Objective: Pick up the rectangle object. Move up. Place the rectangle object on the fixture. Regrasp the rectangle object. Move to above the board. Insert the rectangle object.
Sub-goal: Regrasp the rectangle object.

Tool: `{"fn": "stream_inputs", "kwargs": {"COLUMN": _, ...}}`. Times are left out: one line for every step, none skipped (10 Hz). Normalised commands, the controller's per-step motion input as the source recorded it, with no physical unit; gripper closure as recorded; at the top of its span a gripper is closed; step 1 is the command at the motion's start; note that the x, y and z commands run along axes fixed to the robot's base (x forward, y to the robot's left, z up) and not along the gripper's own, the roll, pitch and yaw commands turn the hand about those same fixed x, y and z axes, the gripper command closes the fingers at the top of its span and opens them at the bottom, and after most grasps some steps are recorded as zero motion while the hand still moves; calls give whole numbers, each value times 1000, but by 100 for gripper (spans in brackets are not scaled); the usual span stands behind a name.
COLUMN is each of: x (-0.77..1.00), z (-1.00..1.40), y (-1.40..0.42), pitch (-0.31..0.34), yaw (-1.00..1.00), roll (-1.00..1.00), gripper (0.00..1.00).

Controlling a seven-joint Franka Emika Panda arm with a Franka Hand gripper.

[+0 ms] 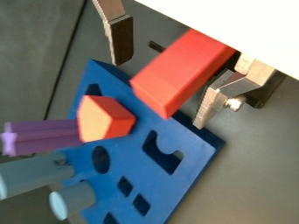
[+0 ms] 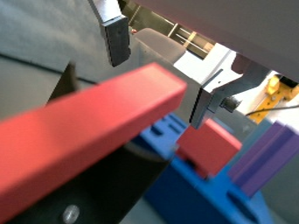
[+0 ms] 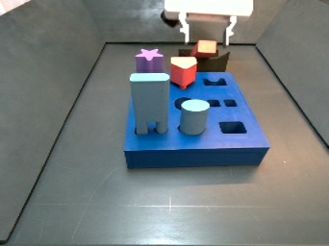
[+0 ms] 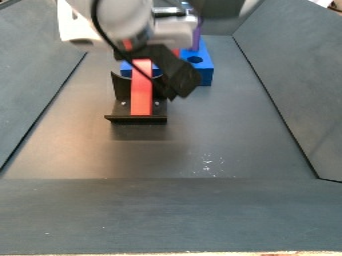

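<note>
The gripper is held over the fixture, jaws released; between them the rectangle object leans, seemingly untouched. Dark bench is seen beside the board.

A robot lab — dark walled test pen, end effector over blue board.

Dark floor: board, fixture; gripper above.

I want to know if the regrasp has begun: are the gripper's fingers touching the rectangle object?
Apart. In a wrist view the gripper straddles the rectangle object, open, with dark floor showing between each finger and the block.
</note>
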Motion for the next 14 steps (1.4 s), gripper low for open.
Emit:
{"fn": "stream_inputs", "kwargs": {"x": -21, "z": 1000, "y": 7, "pitch": 79, "yaw": 31, "roll": 89, "gripper": 0}}
{"fn": "stream_inputs", "kwargs": {"x": -31, "z": 1000, "y": 6, "pitch": 89, "yaw": 6, "roll": 84, "gripper": 0}}
{"fn": "stream_inputs", "kwargs": {"x": -32, "z": 1000, "y": 9, "pitch": 95, "yaw": -11, "roll": 75, "gripper": 0}}
{"fn": "stream_inputs", "kwargs": {"x": -31, "z": 948, "y": 8, "pitch": 93, "yaw": -21, "roll": 65, "gripper": 0}}
{"fn": "stream_inputs", "kwargs": {"x": -27, "z": 631, "y": 13, "pitch": 81, "yaw": -42, "roll": 48, "gripper": 0}}
{"fn": "stream_inputs", "kwargs": {"x": -25, "z": 499, "y": 12, "pitch": 80, "yaw": -49, "roll": 47, "gripper": 0}}
{"fn": "stream_inputs", "kwargs": {"x": -15, "z": 247, "y": 10, "pitch": 73, "yaw": -52, "roll": 45, "gripper": 0}}
{"fn": "stream_inputs", "kwargs": {"x": 180, "z": 720, "y": -755, "pitch": 38, "yaw": 4, "roll": 1000, "gripper": 0}}
{"fn": "stream_inputs", "kwargs": {"x": 166, "z": 618, "y": -700, "pitch": 36, "yaw": 5, "roll": 1000, "gripper": 0}}
{"fn": "stream_inputs", "kwargs": {"x": 108, "z": 531, "y": -607, "pitch": 33, "yaw": 4, "roll": 1000, "gripper": 0}}
{"fn": "stream_inputs", "kwargs": {"x": 17, "z": 285, "y": -343, "pitch": 26, "yaw": 4, "roll": 1000, "gripper": 0}}
{"fn": "stream_inputs", "kwargs": {"x": -6, "z": 109, "y": -163, "pitch": 22, "yaw": 4, "roll": 1000, "gripper": 0}}
{"fn": "stream_inputs", "kwargs": {"x": -10, "z": 51, "y": -73, "pitch": 20, "yaw": 3, "roll": 1000, "gripper": 0}}
{"fn": "stream_inputs", "kwargs": {"x": -14, "z": 46, "y": -59, "pitch": 19, "yaw": 3, "roll": 1000, "gripper": 0}}
